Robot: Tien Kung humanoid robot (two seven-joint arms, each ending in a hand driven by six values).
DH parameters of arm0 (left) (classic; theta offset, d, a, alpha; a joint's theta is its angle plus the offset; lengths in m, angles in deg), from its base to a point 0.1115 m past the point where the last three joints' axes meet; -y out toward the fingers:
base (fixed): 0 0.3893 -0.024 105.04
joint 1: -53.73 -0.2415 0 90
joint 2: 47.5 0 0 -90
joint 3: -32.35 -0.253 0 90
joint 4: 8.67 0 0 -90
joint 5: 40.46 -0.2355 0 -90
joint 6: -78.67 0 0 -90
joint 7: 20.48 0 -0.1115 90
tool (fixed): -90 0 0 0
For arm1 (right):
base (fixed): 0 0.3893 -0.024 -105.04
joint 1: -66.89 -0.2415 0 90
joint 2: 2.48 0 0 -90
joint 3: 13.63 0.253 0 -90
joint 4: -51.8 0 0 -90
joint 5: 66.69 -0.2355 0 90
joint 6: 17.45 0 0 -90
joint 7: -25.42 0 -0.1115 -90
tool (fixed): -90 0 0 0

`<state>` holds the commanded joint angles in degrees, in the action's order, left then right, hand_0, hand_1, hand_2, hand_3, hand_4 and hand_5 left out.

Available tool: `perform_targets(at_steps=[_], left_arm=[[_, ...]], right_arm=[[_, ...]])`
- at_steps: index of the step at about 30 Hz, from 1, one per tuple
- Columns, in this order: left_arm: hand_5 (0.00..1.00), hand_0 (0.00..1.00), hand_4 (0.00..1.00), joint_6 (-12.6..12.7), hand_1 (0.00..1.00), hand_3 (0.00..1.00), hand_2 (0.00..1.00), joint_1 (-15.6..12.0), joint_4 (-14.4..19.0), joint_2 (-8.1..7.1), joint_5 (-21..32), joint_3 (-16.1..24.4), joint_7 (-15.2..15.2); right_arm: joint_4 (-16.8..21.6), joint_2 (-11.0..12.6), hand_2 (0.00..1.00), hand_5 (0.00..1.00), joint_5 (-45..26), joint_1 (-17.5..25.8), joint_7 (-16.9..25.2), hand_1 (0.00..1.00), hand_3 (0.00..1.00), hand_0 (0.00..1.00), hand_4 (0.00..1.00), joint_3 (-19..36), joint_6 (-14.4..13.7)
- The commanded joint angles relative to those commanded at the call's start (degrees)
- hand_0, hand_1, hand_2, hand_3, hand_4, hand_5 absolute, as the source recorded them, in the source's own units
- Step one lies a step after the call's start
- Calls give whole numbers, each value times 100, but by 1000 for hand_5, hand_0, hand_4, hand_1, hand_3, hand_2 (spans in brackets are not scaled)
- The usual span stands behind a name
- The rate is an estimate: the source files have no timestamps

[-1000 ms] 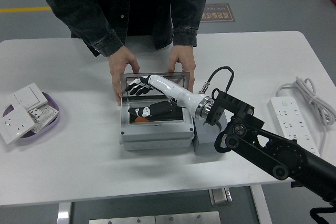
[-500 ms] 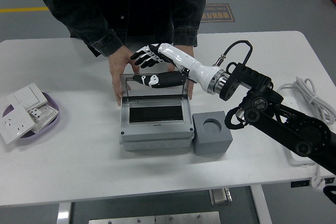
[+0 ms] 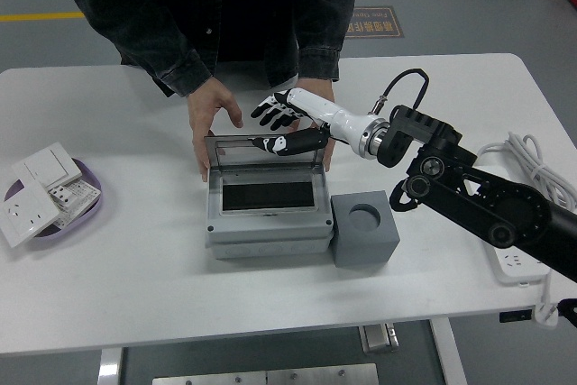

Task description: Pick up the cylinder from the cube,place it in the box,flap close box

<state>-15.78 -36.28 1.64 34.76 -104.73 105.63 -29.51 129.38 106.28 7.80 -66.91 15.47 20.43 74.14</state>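
Observation:
The grey box (image 3: 266,223) stands mid-table, its clear lid (image 3: 261,152) raised at the far edge and leaning. My right hand (image 3: 282,113) hovers just behind the lid's top edge, fingers spread and holding nothing; its thumb shows in front of the lid. The grey cube (image 3: 363,232) sits against the box's right side, and its round recess holds nothing. The box's inside looks dark and the cylinder is not visible. A person at the far side rests one hand (image 3: 207,114) on the box's left rear corner; the other hand (image 3: 317,95) is behind my hand.
A purple dish (image 3: 90,194) with white switches and sockets lies at the left edge. A white power strip (image 3: 505,218) and its coiled cable (image 3: 534,164) lie at the right, under my forearm's far end.
My right hand moved behind the lid's top edge. The lid now shows shorter and more tilted than half a second ago.

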Motion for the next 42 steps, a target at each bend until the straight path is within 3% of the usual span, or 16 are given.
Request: perform_targets(at_steps=[10, 17, 18, 23, 24, 29, 30, 36, 41, 42], left_arm=[[321, 635, 720, 3, 660, 651, 580, -16, 0, -20, 32, -11, 22], [317, 635, 718, 1, 659, 650, 580, 3, 0, -21, 53, -39, 35], [316, 635, 718, 1, 659, 650, 580, 5, 0, -21, 54, -42, 35], [316, 635, 718, 0, 659, 650, 580, 8, 0, -25, 65, -59, 34], [316, 635, 718, 0, 659, 651, 580, 7, 0, -25, 65, -59, 33], [316, 635, 718, -2, 659, 651, 580, 1, 0, -20, 49, -48, 26], [315, 635, 718, -2, 659, 650, 580, 0, 0, -20, 48, -50, 26], [313, 635, 718, -4, 660, 650, 580, -12, 0, -19, 22, -24, 25], [313, 635, 718, 3, 660, 650, 580, -39, 0, -27, 5, 28, 2], [315, 635, 718, 5, 660, 648, 580, -45, 0, -30, 7, 39, -4]], right_arm=[[889, 482, 698, 367, 43, 191, -132, 647, 719, 717, 709, -200, -67], [1210, 613, 698, 372, 220, 347, -237, 645, 719, 708, 707, -162, -97], [1223, 616, 692, 401, 206, 369, -241, 641, 717, 699, 597, -157, -94], [1224, 618, 692, 401, -113, 476, -235, 641, 717, 699, 597, -196, 10], [1218, 619, 690, 420, -167, 490, -222, 636, 719, 690, 451, -205, 17], [1207, 613, 690, 420, -179, 599, -146, 636, 719, 690, 451, -93, -33], [1213, 615, 690, 457, -143, 635, -138, 636, 720, 677, 393, -33, -44], [1413, 669, 690, 434, 372, 1062, -127, 636, 723, 680, 391, 650, -86], [1649, 604, 690, 434, 645, 1691, 213, 636, 723, 680, 391, 1521, -300], [1679, 552, 688, 388, 653, 1849, 318, 632, 718, 686, 498, 1743, -357]])
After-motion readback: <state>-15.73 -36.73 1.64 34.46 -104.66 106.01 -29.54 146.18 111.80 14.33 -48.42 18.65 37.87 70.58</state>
